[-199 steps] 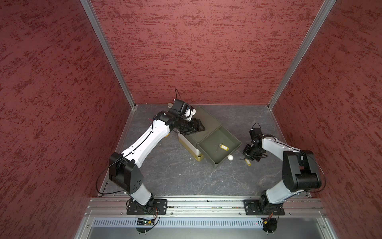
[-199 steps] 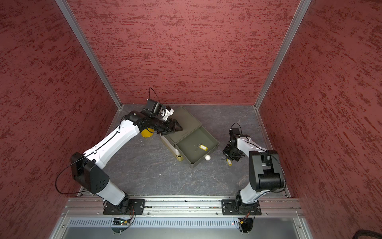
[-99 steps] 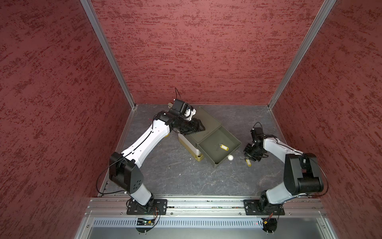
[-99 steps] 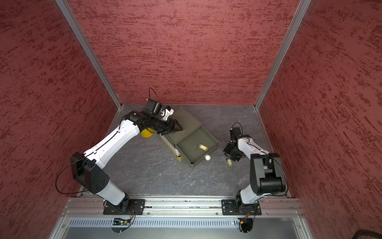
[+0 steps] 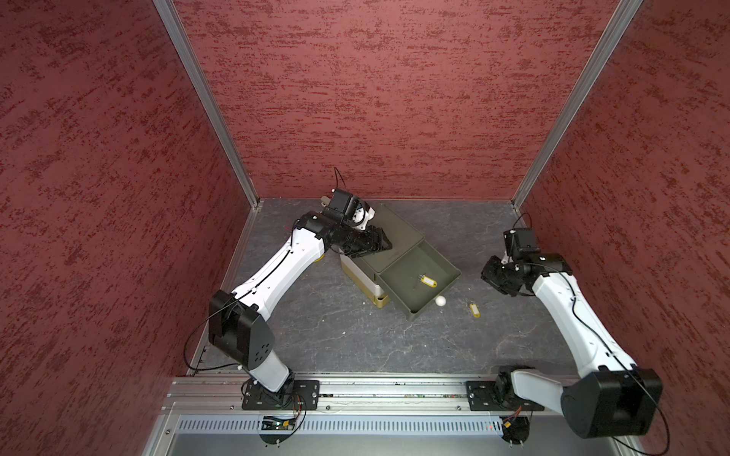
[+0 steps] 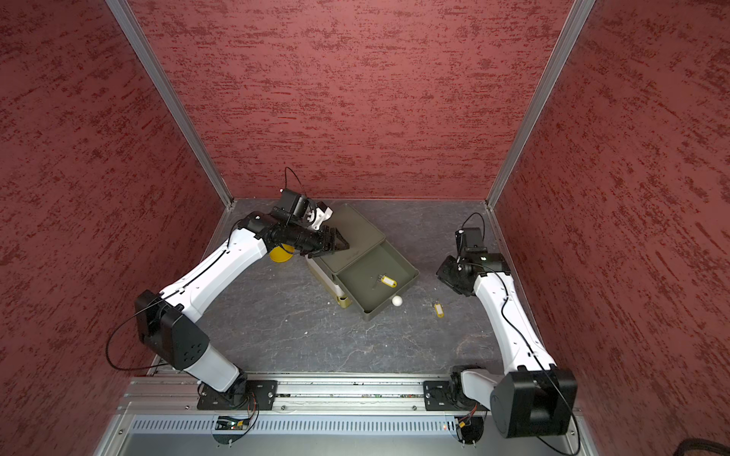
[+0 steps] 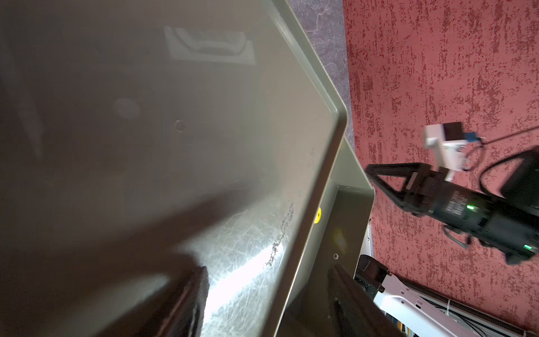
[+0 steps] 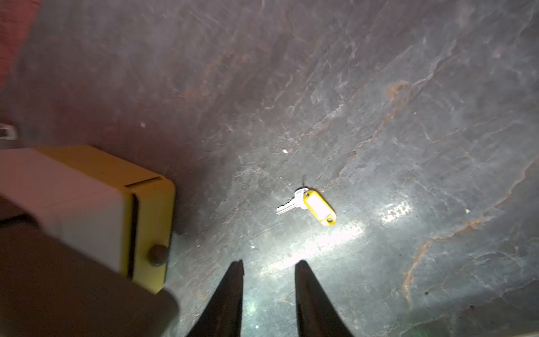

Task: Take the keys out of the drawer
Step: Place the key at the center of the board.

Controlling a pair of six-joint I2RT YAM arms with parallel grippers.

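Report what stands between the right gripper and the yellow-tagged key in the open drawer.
Only the drawer's wall: the key lies on the floor inside, below the rim, and the right gripper, open and empty, hangs over the table outside that wall. From above, nothing visible blocks it.

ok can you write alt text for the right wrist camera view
A small metal key with a yellow tag lies flat on the dark stone-patterned table, ahead of the right gripper, whose two dark fingers stand apart with nothing between them. Beside them is the blurred corner of a yellow and white box.
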